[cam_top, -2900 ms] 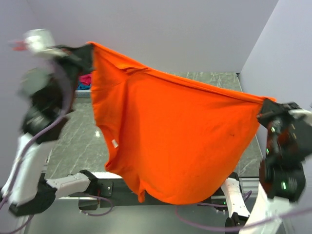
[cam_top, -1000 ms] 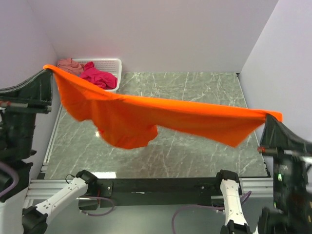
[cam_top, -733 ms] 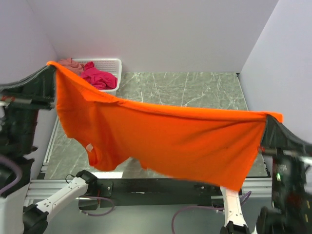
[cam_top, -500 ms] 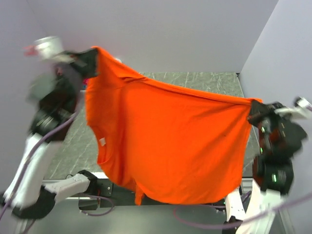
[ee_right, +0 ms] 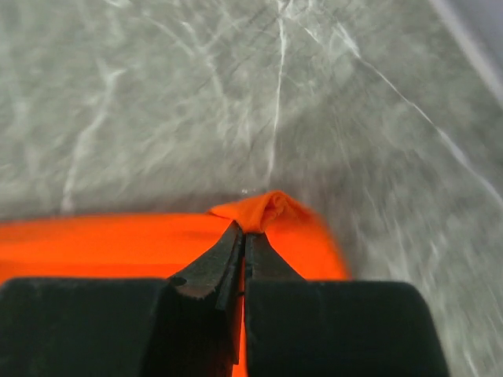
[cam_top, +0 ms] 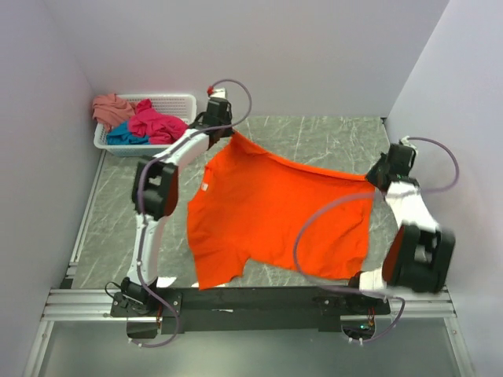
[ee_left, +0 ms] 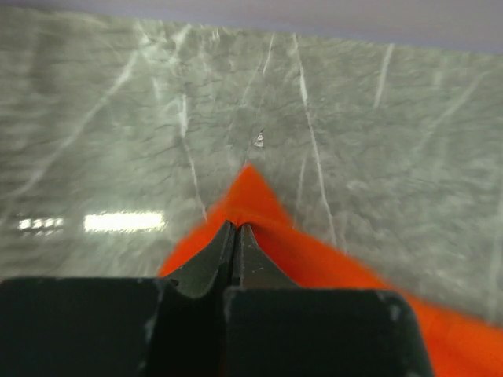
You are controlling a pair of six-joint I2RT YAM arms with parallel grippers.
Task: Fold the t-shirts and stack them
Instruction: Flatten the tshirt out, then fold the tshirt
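Orange shirt (cam_top: 267, 212) is lying mostly spread and unfolded on the desk (cam_top: 314, 133), beside the basket (cam_top: 179, 100), its edge farthest from the basket fairly straight. Left claw (cam_top: 227, 135) and right claw (cam_top: 377, 174) are each pinching tight on a far corner of it, the left one nearer the basket. Judging folding as not yet begun: pink shirt (cam_top: 157, 126), teal shirt (cam_top: 122, 138) and salmon shirt (cam_top: 111, 106) are sitting in the basket, and no stack is showing.
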